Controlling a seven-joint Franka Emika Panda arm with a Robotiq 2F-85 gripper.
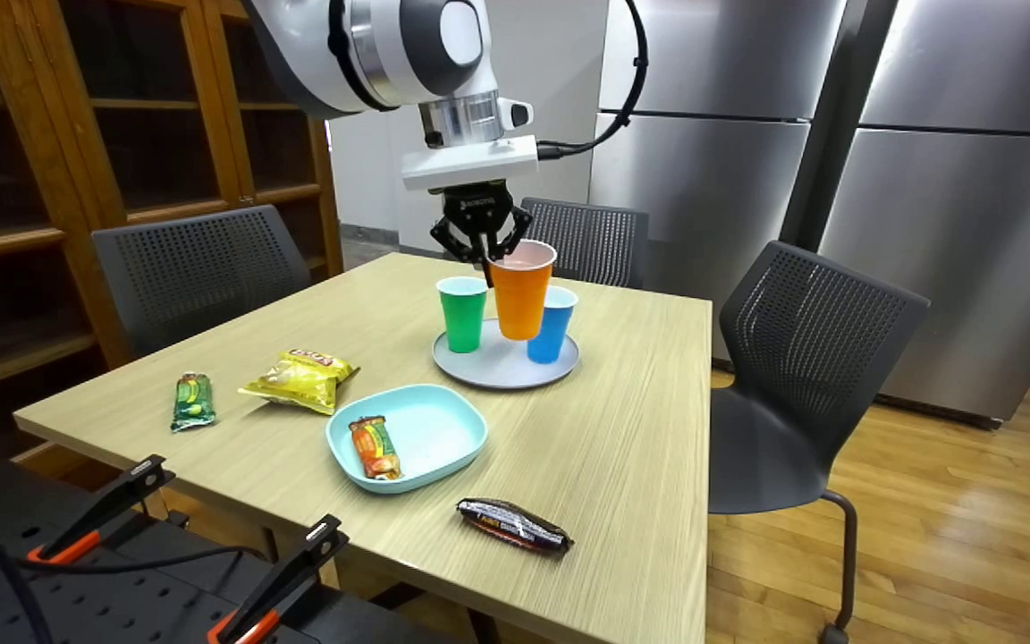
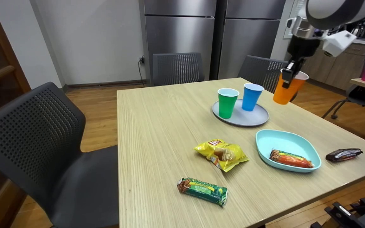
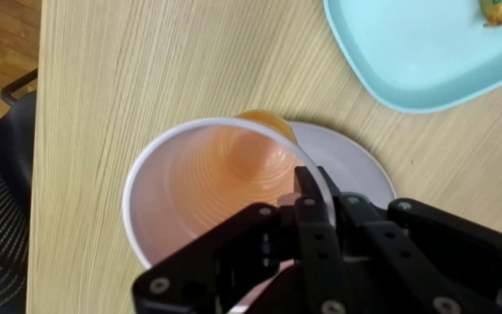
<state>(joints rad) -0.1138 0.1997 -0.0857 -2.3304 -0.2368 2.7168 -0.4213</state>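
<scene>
In both exterior views, two brushed-steel refrigerators (image 1: 698,197) stand at the far side of the room, beyond a pale wood-grained table (image 1: 631,420) with dark, perforated-back chairs (image 1: 814,353) at its edges, on a honey-brown plank floor (image 1: 953,501). A glass-fronted wooden cabinet (image 1: 72,134) lines the left, and in an exterior view a plain white wall (image 2: 100,38) with a dark baseboard (image 2: 103,83) fills the far left. Wood-fronted cupboards (image 2: 323,65) stand far right there, and soft glare streaks the refrigerators.
</scene>
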